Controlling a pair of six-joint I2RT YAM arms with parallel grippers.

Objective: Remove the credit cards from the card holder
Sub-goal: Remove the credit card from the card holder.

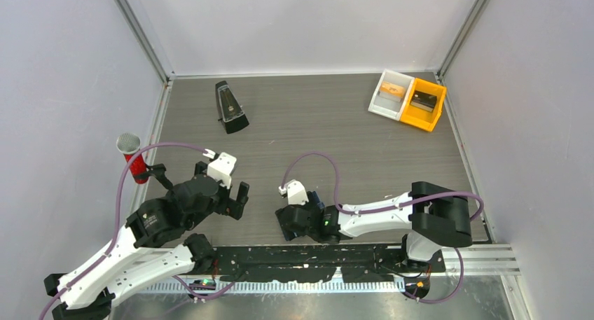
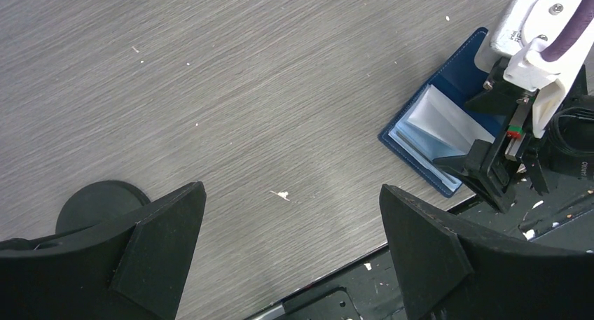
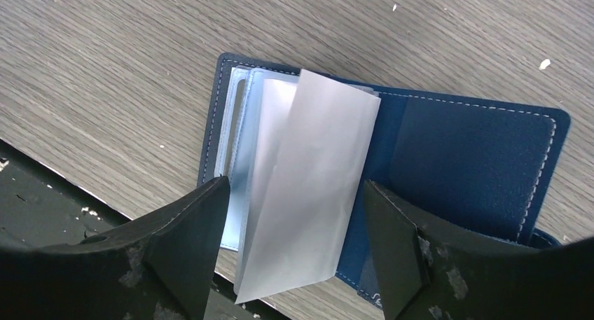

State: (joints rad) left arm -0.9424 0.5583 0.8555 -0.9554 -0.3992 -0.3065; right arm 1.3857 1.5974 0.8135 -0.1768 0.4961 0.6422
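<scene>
Right gripper [image 3: 294, 187] jaws apart over card holder [image 3: 469, 145].

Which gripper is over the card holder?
The right gripper, jaws open above the opened card holder; the left gripper hovers open over the table beside it.

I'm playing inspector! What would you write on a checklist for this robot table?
Surface: grey wood-grain table, a few white specks.
Job's things: blue card holder lying open at the near edge; whitish sheet standing up from it, card or sleeve unclear; orange card: maybe the orange item in the white bin.
Clutter: black metronome, red microphone, white bin, yellow bin.
Grippers: left gripper open over bare table; right gripper open, astride the sheet.
Cables: purple cables looping from both wrists.
Surroundings: pale walls.
</scene>
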